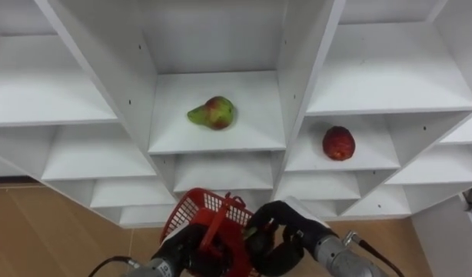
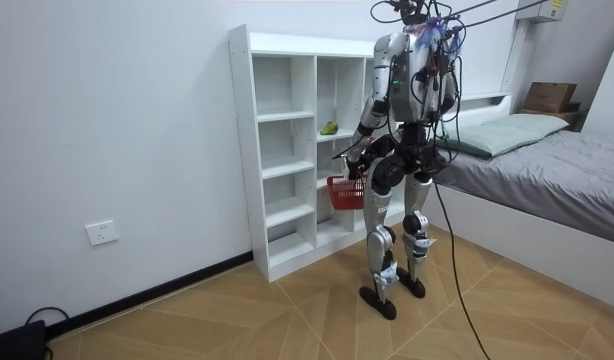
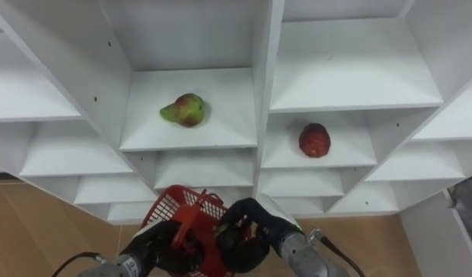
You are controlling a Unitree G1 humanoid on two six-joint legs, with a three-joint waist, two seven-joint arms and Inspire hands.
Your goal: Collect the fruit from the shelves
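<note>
I stand facing a white closet (image 1: 290, 46) of open shelves. A green-red pear (image 1: 212, 113) lies in the middle compartment, also seen as the pear (image 2: 329, 128) in the room view. A red fruit (image 1: 338, 143) sits one compartment to the right and a little lower. Below the shelves my left hand (image 1: 182, 250) is curled round the handle of a red basket (image 1: 205, 209). My right hand (image 1: 280, 235) hangs over the basket's right side, fingers curled round a small green fruit (image 1: 249, 228), of which only a sliver shows.
Other compartments around the two fruits hold nothing. Wooden floor (image 1: 44, 231) lies below the closet. In the room view a bed (image 2: 547, 175) stands close behind me on the room view's right.
</note>
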